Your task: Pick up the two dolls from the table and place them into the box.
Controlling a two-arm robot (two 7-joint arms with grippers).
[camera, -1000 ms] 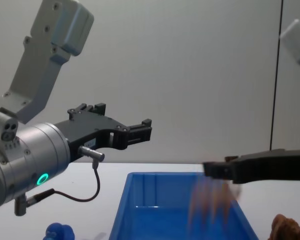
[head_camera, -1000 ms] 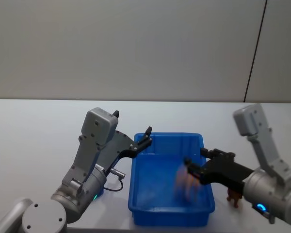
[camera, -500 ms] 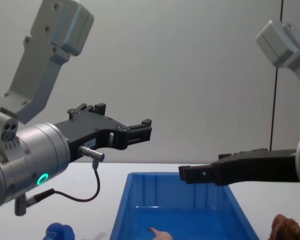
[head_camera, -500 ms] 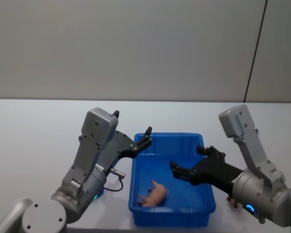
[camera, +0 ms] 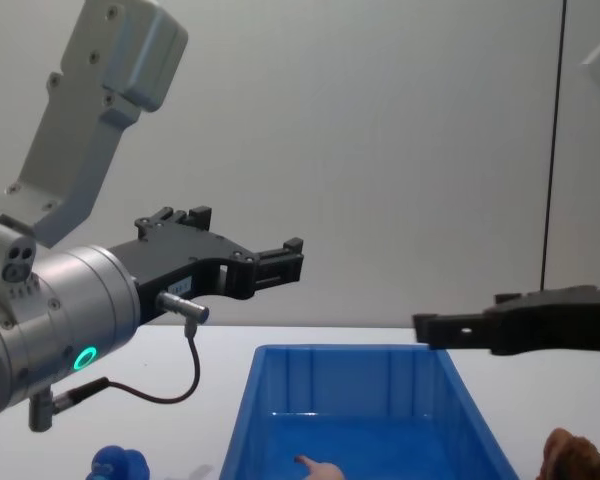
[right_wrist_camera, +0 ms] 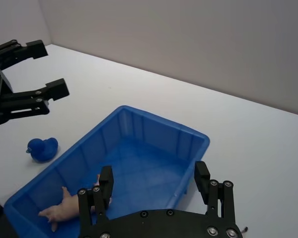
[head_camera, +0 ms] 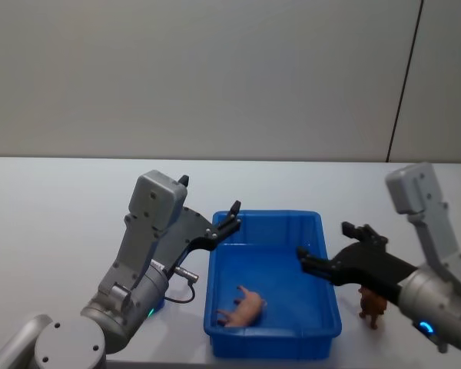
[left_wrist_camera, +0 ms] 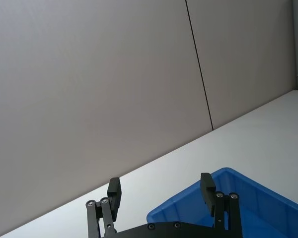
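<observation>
Blue doll (right_wrist_camera: 41, 148): duck-shaped, sitting on the table (head_camera: 61, 207) outside the box's left long wall, near the left arm's base. Not touching the box.
Brown doll (head_camera: 372, 305): upright on the table just right of the box's near-right corner, below the right arm. Clear of the rim, nothing gripping it.
Pink doll (head_camera: 242, 306): pale, limbs out, lying on the box floor in the near-left part.
Box (head_camera: 273, 231): blue bin, centred in front of the robot, long axis running away from it. The pink doll is the only thing inside.

Right gripper (head_camera: 326, 247): raised over the box's right rim, about mid-length, pointing left across the bin. Fingers spread wide, nothing between them. Its wrist view looks down into the bin, with the pink doll beyond one fingertip.
Left gripper (left_wrist_camera: 160, 184): held up above the box's far-left corner, pointing right and level. Fingers wide apart, empty. Chest view puts it well above the rim.

Both grippers are clear of all three dolls.
</observation>
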